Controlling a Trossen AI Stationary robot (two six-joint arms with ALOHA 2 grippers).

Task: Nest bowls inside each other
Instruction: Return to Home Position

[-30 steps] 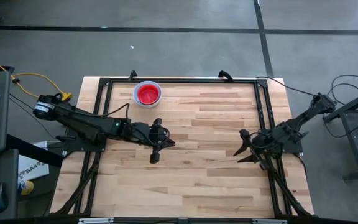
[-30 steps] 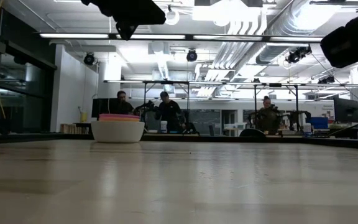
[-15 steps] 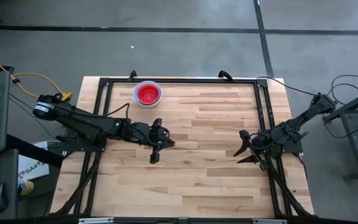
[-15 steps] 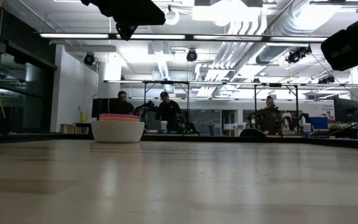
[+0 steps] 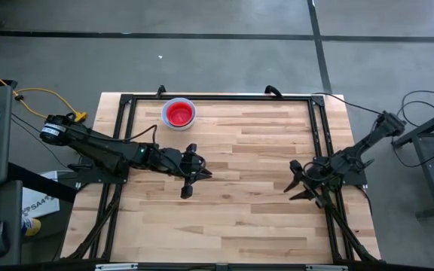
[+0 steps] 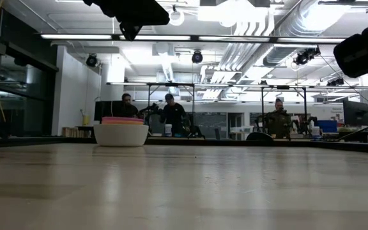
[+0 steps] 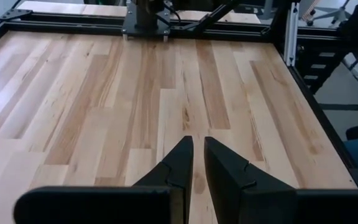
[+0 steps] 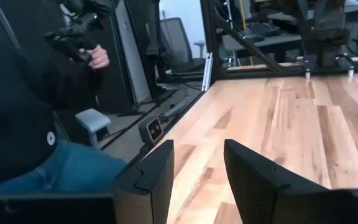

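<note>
The bowls (image 5: pixel 179 114) stand nested in one stack at the table's far left. The outer bowl is white and the inside shows red. In the low view the stack (image 6: pixel 121 131) rests with the white bowl's bottom on the table, and pink and yellow rims show above it. My left gripper (image 5: pixel 206 175) hovers left of the table's middle, nearer than the stack. In its wrist view its fingers (image 7: pixel 197 152) stand a narrow gap apart with nothing between them. My right gripper (image 5: pixel 292 181) hangs open by the table's right edge, holding nothing (image 8: pixel 197 155).
A black metal frame (image 5: pixel 217 98) runs along the table's edges. Bare wood (image 5: pixel 247 150) spreads between the two grippers. A person (image 8: pixel 36 124) stands close beside the table in the right wrist view. More people (image 6: pixel 171 115) sit far behind the table.
</note>
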